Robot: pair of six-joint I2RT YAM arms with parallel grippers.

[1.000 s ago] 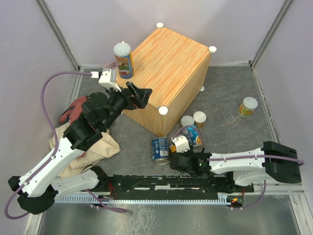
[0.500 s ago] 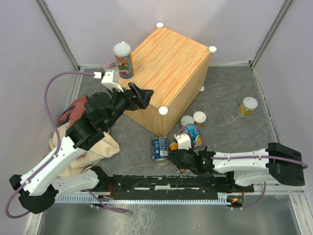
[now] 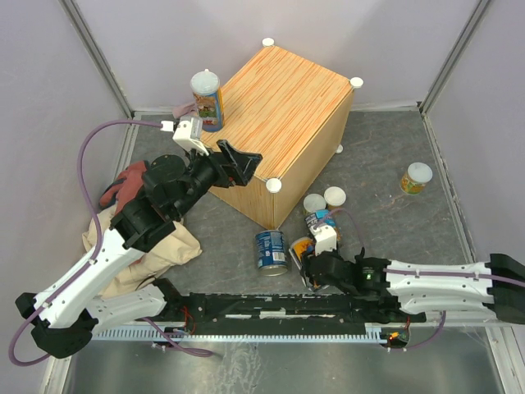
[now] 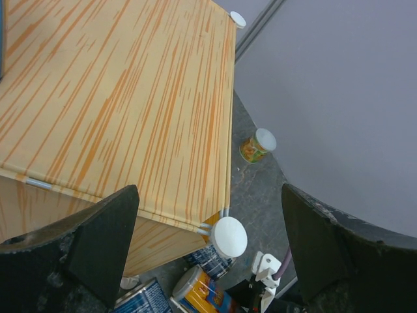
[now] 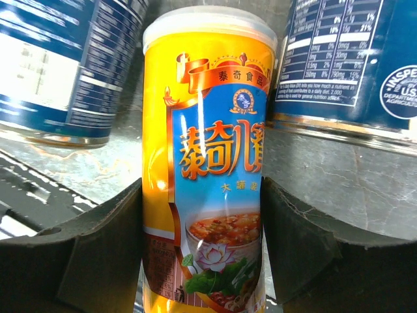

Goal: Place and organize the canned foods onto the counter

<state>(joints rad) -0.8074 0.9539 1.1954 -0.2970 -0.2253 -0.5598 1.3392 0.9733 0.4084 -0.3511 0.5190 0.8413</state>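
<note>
- Low in the middle of the top view, the right pincer (image 3: 308,254) is clamped on an orange can (image 5: 208,163) lying on its side on the grey surface (image 3: 394,139). The wrist view shows a finger (image 5: 98,241) pressed against each side of it.
- A blue can (image 3: 269,249) lies on its side just left of that grip. A second blue can (image 3: 321,220) lies on its side just above it, partly hidden by the wrist.
- Two short cans (image 3: 314,203) with pale lids stand touching each other, near the box's bottom corner.
- A third short can (image 3: 417,177) stands at the right, well apart from the rest.
- The wood-grain box (image 3: 287,98) fills the upper middle, and a tall can (image 3: 207,98) stands upright on its left corner.
- The left pincer (image 3: 242,164) hangs wide open and empty over the box's lower-left edge.
- A red cloth (image 3: 123,180) and a beige cloth (image 3: 164,246) lie at the left, partly under the left arm.
</note>
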